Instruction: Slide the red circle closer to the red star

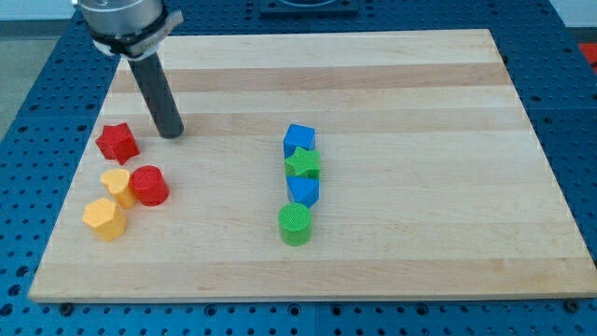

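Note:
The red circle (149,185) lies on the wooden board at the view's left, touching a yellow block (118,186) on its left side. The red star (118,142) sits a little above and to the left of the circle, with a small gap between them. My tip (172,133) rests on the board just to the right of the red star and above the red circle, touching neither.
A yellow hexagon-like block (104,218) lies below the other yellow block. Near the board's middle stands a column of blocks: blue (299,139), green star (302,164), blue (303,190), green circle (295,224). The board's left edge (65,201) is close to the red and yellow blocks.

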